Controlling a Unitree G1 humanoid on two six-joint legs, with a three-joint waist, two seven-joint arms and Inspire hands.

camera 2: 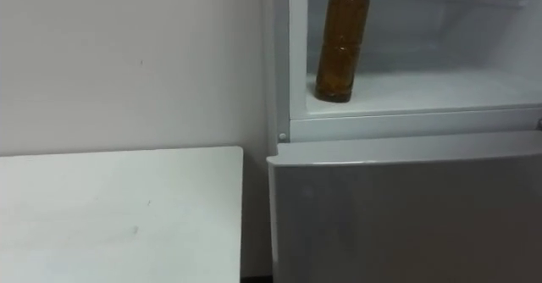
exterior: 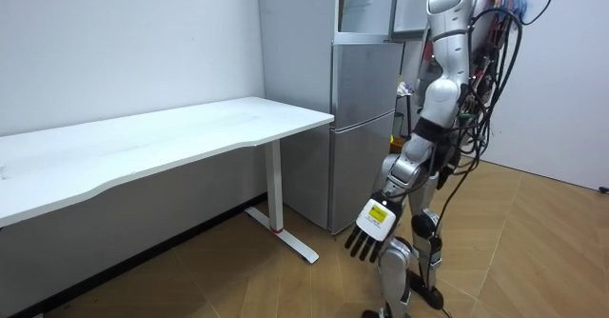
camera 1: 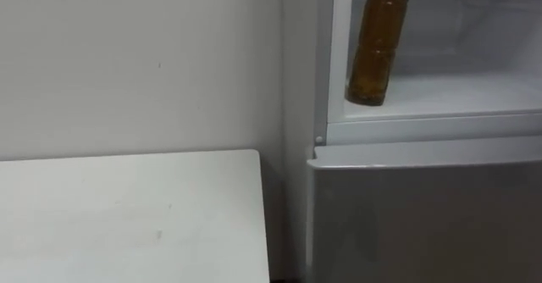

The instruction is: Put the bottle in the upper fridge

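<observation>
White, flat worktop (camera 1: 127,219) fills the lower left of the left eye view, with a plain pale wall (camera 1: 127,63) above it. Just beside its right edge stands the grey three-door fridge (camera 1: 423,224), whose middle door is closed across the lower right of the frame. At the upper right the white-lined upper compartment (camera 1: 457,95) is open to view. The tall green-capped clear plastic bottle of brown liquid (camera 1: 377,46) stands upright on its floor, near the front lip and close to the compartment's left wall. So the bottle looks to be in the place the task names, and no hand is touching it.

The right eye view gives the same layout, with the bottle at upper centre.

In the room view the robot stands upright on the wooden floor (exterior: 533,251), at the fridge front and right of the worktop's end. Its left hand (exterior: 373,225) hangs low at lower centre, with the fingers straight, slightly apart and holding nothing.

The bottle seems nearly full, so I judge it fairly heavy for its width and stiff enough not to buckle. Its smooth wall is likely slippery. Tall and narrow, it would tip at a nudge near the top. If it needs shifting, the best hold is probably round the middle of the body, below the shoulder.
</observation>
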